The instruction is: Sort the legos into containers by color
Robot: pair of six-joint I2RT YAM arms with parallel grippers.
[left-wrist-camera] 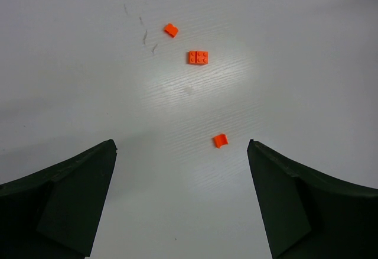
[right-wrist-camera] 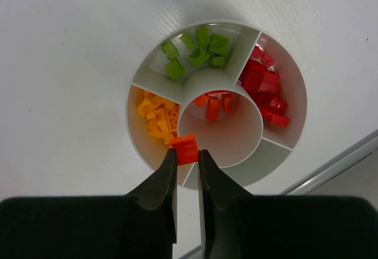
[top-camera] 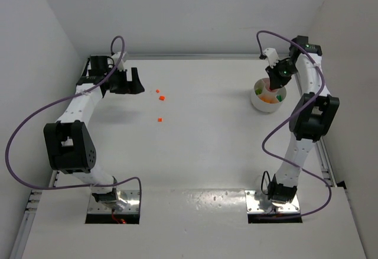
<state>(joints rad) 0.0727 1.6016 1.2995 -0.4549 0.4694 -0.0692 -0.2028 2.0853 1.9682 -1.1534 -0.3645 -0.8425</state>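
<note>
1. The right gripper (right-wrist-camera: 188,158) has its jaws nearly closed, pinching one orange brick (right-wrist-camera: 187,148) between the fingertips.
2. The held brick hangs over the round white dish (right-wrist-camera: 260,163), at the near wall of the central well (right-wrist-camera: 227,138) where it meets the yellow compartment.
3. In the overhead view the dish (top-camera: 260,103) sits at the far right of the table (top-camera: 207,146), with the right gripper (top-camera: 273,81) directly above it.
4. The dish's sections hold sorted bricks:
   - green bricks (right-wrist-camera: 198,49) in the far compartment
   - red bricks (right-wrist-camera: 266,87) in the right one
   - yellow bricks (right-wrist-camera: 155,117) in the left one
   - a few orange bricks (right-wrist-camera: 214,106) in the central well
5. The left gripper (left-wrist-camera: 182,145) has its jaws spread wide and grips nothing. It is over the far left of the table, well apart from the dish.
6. Three loose orange bricks lie on the table ahead of the left gripper:
   - a small one (left-wrist-camera: 220,141) well below the raised fingertips, touching neither finger
   - a four-stud square brick (left-wrist-camera: 198,57) farther out
   - another small piece (left-wrist-camera: 171,30) just beyond it
</note>
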